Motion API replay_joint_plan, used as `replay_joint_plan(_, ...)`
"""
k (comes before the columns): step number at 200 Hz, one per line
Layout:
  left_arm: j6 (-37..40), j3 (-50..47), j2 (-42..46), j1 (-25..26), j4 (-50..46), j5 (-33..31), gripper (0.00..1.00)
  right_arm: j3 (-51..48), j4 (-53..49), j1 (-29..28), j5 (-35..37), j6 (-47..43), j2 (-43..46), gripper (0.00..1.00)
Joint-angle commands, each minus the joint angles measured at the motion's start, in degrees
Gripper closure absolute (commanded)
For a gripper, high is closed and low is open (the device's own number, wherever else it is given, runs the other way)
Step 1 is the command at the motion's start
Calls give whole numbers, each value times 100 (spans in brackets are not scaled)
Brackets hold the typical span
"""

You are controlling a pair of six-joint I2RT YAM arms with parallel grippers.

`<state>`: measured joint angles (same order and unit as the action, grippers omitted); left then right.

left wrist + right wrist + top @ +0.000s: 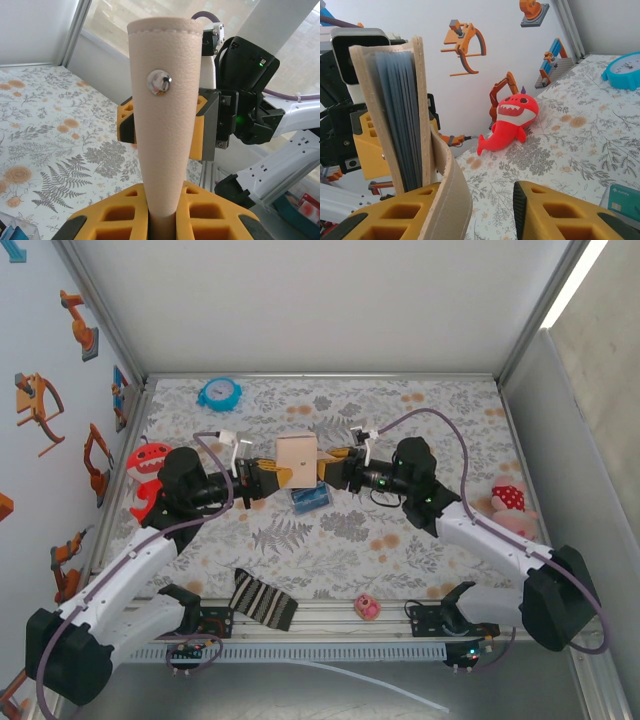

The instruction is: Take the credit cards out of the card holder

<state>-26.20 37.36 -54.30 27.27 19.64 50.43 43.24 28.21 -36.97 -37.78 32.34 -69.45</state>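
Left tool point(270, 477) clenches the card holder point(297, 453) above the desk point(420, 540), right tool point(329, 469) gaping astride its open edge; closing on the flap point(451, 185) alone could wrench it loose.

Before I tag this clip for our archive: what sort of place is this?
Probably a robot test cell: white panels in an aluminium frame, robot-arm stickers, floral table cover.
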Motion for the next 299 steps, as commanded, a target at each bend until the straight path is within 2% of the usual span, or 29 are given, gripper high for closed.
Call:
replay_joint_plan(1,-107,12,-76,-11,426,120,100,-87,351,-36,-291,36,219,61)
replay_joint_plan(49,-161,78,-167,20,502,496,100,-89,653,-38,-326,247,99,62)
replay_joint_plan(100,-121,97,-255,146,516,643,98,45,1631,-38,-794,933,-418,66)
replay_joint_plan(120,-201,113,-349,143,564,567,96,101,1698,-38,-882,1015,-541,74)
replay_joint_plan(143,-271,147,-458,138,562,483,94,89,1732,-38,-898,1017,-521,90)
replay_joint_plan(157,-324,172,-508,139,555,412,90,55,1728,-32,-848,1003,-466,100)
replay_joint_plan(173,-368,210,-576,139,505,313,78,-19,1717,-12,-716,989,-373,100)
replay_joint_plan(200,-459,354,-836,136,301,267,66,-120,1575,66,-385,1015,-282,100)
replay_joint_plan(216,-565,370,-986,147,342,225,50,-97,1269,93,-208,979,-238,100)
replay_joint_plan(265,-794,351,-1220,197,598,20,36,227,-553,94,614,371,33,100)
replay_joint_plan(299,-861,407,-1401,329,742,-73,20,264,-869,94,849,266,166,100)
